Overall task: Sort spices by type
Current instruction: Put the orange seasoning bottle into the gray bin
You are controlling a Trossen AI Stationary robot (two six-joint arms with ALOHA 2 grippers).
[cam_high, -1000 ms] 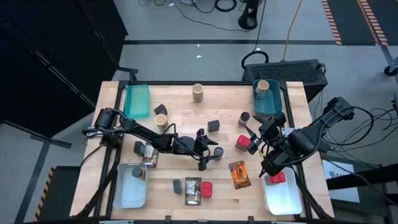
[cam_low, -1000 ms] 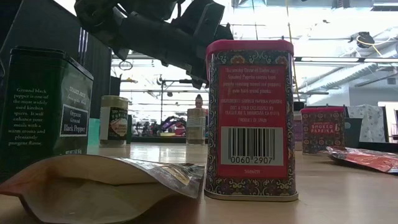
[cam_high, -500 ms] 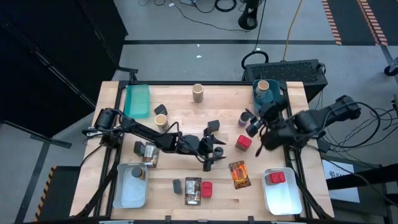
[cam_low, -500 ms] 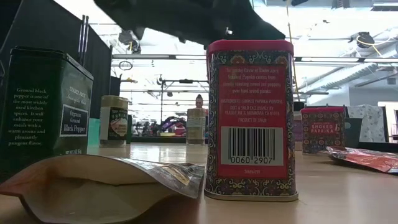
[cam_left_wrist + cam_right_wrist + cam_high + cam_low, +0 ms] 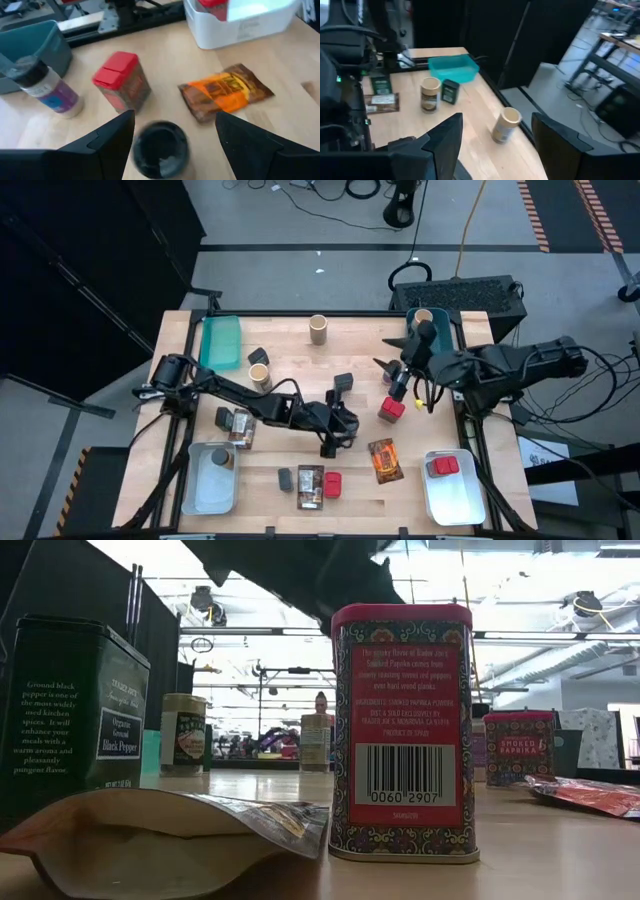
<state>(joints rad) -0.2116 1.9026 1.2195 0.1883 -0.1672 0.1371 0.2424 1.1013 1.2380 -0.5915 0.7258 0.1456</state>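
Note:
My left gripper (image 5: 343, 427) is low over the table's middle, open, with a dark round jar (image 5: 160, 149) standing on the table between its fingers; I cannot see either finger touching it. My right gripper (image 5: 396, 376) is open and empty, held above the table at the far right beside the right teal bin (image 5: 440, 345). A red tin (image 5: 391, 409) stands on the table just near of it. In the left wrist view the red tin (image 5: 122, 82), a purple-labelled jar (image 5: 50, 92) and an orange packet (image 5: 225, 92) show beyond the dark jar.
Tan cylinders (image 5: 318, 329) (image 5: 259, 376), dark tins (image 5: 257, 356) (image 5: 344, 382), packets (image 5: 237, 425) (image 5: 310, 485) and a red tin (image 5: 332, 484) are scattered on the table. A teal bin (image 5: 220, 342) stands far left and white bins (image 5: 212, 480) (image 5: 455, 495) stand near; the right one holds a red tin (image 5: 444, 466).
My right gripper has risen a little and has swung toward the far edge and to the left, beside the right teal bin. My left gripper has stayed nearly in place, over the dark round jar.

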